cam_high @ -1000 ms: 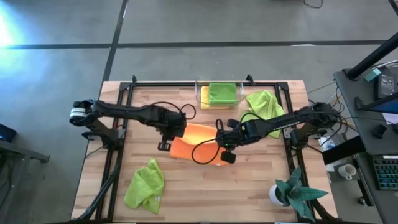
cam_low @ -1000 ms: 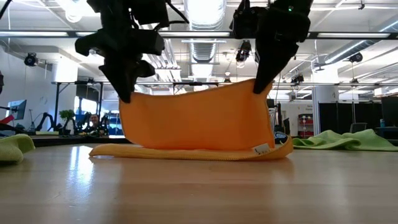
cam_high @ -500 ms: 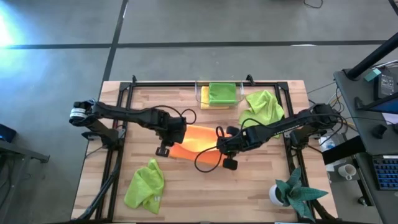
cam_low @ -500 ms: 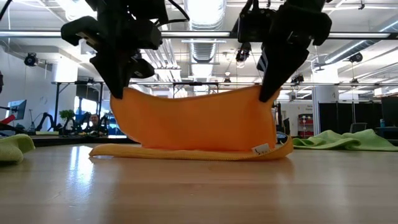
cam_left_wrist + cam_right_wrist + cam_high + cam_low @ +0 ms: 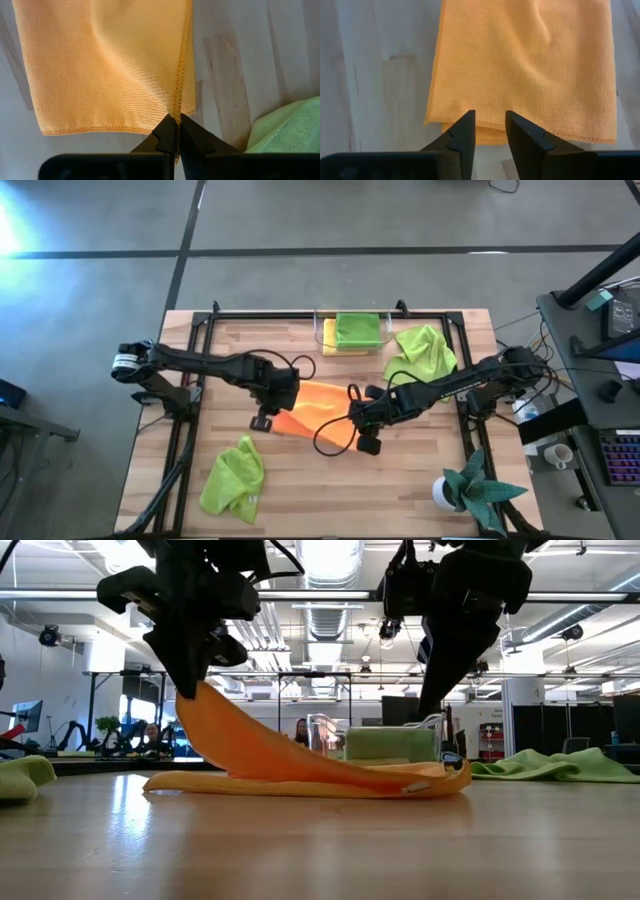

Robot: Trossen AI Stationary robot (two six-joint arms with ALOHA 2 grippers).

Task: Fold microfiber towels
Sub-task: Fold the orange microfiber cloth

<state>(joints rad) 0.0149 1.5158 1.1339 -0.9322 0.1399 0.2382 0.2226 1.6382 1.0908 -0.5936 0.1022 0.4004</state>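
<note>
The orange towel [image 5: 312, 408] lies mid-table, just in front of the clear bin [image 5: 352, 332]. The left gripper [image 5: 175, 131] has its jaws pressed together, pinching one raised corner of the orange towel. The right gripper [image 5: 490, 131] hangs above the towel's other end with jaws spread and holding nothing; that end lies flat on the table [image 5: 400, 490].

Risks from this state:
- With one corner up and the other down, the upper layer slopes. If the left gripper lets go off-line, the edges may land askew and the fold will be crooked.
- Dragging the held corner sideways could pull the lower layer out of square.

Surroundings, relative to the orange towel:
- A folded green towel [image 5: 358, 329] sits in the clear bin.
- A crumpled green towel [image 5: 424, 348] lies beside the bin, near the right arm.
- Another green towel [image 5: 232, 476] lies nearer the front edge, on the left arm's side.
- A potted plant [image 5: 474, 492] stands at the front corner, well apart.

Nothing lies in the way of the fold.
</note>
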